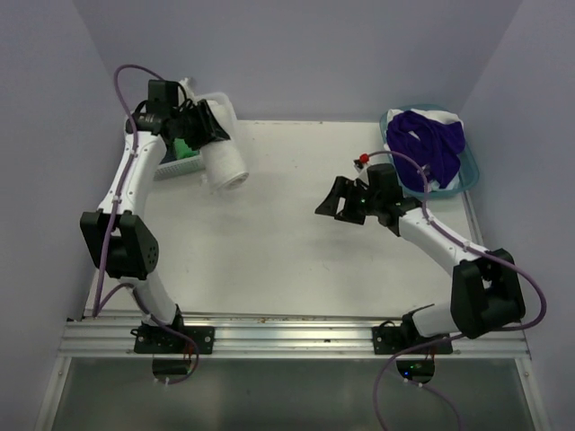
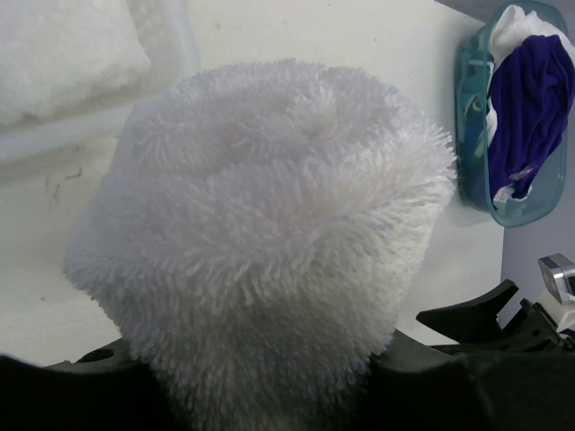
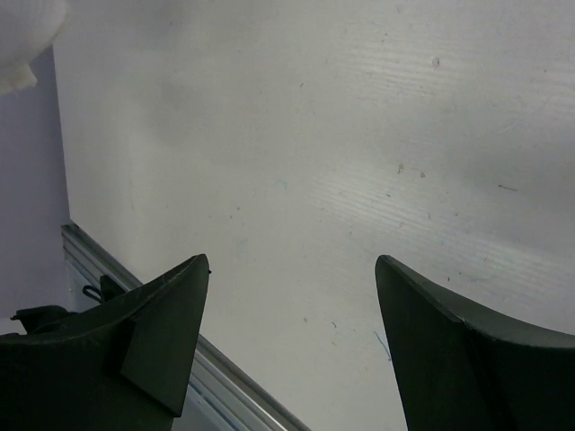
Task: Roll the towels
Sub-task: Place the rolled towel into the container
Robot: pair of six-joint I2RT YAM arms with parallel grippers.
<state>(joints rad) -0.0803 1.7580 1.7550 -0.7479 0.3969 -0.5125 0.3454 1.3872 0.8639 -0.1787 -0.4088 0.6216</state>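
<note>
Fig.: R gripper [image 3: 292,260] mid-table, jaws wide & empty; farther, L gripper [image 1: 214,139] clamped on 1 rolled white towel [image 2: 269,242] just beside basket [image 1: 171,169]; purple towel [image 1: 427,144] in far tub [image 1: 472,171]; risk: roll unwinds if the soft pile slips in the grip.

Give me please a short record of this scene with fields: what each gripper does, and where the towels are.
left gripper: shut on a rolled white terry towel, at the far left of the table
right gripper: open, holding nothing, over bare table
purple towel: unrolled, piled in the light blue tub, far right corner
green towel: in the clear white basket, mostly hidden by the left arm
towel lifted or resting: lifted
</note>
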